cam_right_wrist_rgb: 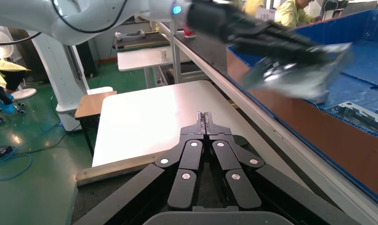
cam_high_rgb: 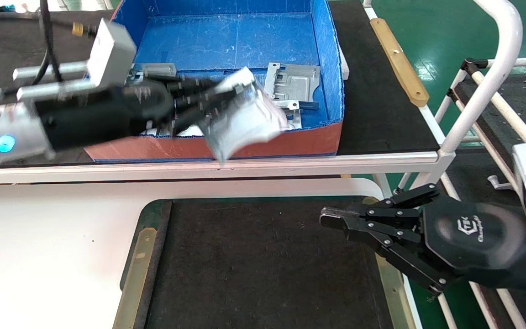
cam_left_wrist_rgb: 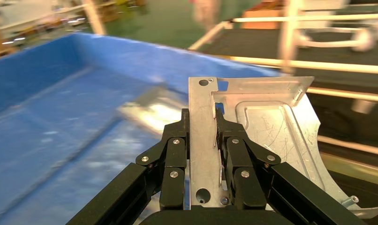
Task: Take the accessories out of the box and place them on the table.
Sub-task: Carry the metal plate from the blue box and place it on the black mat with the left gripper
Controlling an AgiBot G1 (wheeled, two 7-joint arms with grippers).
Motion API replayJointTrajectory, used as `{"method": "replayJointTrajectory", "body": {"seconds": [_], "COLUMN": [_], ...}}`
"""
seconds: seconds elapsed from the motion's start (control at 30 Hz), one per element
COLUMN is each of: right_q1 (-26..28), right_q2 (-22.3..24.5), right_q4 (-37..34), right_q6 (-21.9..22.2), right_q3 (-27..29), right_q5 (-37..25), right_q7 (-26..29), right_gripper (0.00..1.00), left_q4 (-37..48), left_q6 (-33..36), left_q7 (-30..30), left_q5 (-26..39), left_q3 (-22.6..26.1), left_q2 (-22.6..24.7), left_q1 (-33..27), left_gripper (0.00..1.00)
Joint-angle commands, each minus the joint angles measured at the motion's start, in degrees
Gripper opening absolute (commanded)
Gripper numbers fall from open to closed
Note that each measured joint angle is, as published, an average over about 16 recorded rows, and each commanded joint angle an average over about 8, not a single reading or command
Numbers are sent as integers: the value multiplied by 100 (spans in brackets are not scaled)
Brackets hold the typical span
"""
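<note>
Reaching in from the left, your left gripper [cam_high_rgb: 217, 98] has its fingers clamped on one silvery stamped bracket [cam_high_rgb: 244, 114], gripped along one edge strip.

- Held bracket: lifted above the near right part of the blue box [cam_high_rgb: 231, 41], overhanging its reddish-orange front wall. It is tilted, near corner dipping below the wall's top edge in the head view. In the left wrist view the plate [cam_left_wrist_rgb: 267, 131] spreads out to the right of the fingers [cam_left_wrist_rgb: 175, 154], with its embossed face towards the camera. The plate is motion-blurred in the head view, so finer detail cannot be told.
- Bracket, far right of the box [cam_high_rgb: 292, 82]: lying flat against the right wall, embossed face up.
- Bracket under it [cam_high_rgb: 302, 106]: only a strip with a tab shows at the near right corner.
- Bracket at the left of the box [cam_high_rgb: 155, 69]: mostly hidden behind your left wrist; how it lies cannot be told.
- Box: on the black-matted bench [cam_high_rgb: 372, 91] across the far side, front wall towards you. A brass-coloured strip [cam_high_rgb: 400, 61] lies along the bench's right edge.
- Table [cam_high_rgb: 263, 265]: near centre, dark mat with green border and brass edge strips, nothing yet laid on it. A white tabletop [cam_high_rgb: 53, 242] adjoins it on the left.
- Right gripper [cam_high_rgb: 331, 218]: hovering over the table's right edge, fingers closed tip to tip on nothing, seen pressed together in the right wrist view [cam_right_wrist_rgb: 205, 123].
- White tube frame [cam_high_rgb: 496, 59]: standing at far right, its tubes passing right behind and beneath the right gripper.
</note>
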Motion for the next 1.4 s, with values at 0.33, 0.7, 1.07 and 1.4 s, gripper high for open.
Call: {"method": "replayJointTrajectory", "body": {"seconds": [0.33, 0.7, 1.07, 1.4], "right_q1": [0, 0, 0, 0], "right_q2": [0, 0, 0, 0], "right_q4": [0, 0, 0, 0], "right_q6": [0, 0, 0, 0], "right_q3": [0, 0, 0, 0], "right_q5": [0, 0, 0, 0], "right_q7": [0, 0, 0, 0], "right_gripper": [68, 100, 100, 100], "left_q4": [-641, -355, 1059, 2906], "left_q6": [964, 1175, 882, 230], "left_q7": [534, 2071, 3868, 5192], "left_q5": [-539, -256, 164, 534], "left_q3": [-125, 33, 230, 373], "left_q2": [-378, -6, 1025, 1996], "left_q1": [770, 1299, 1351, 826], "left_gripper": [0, 0, 0, 0]}}
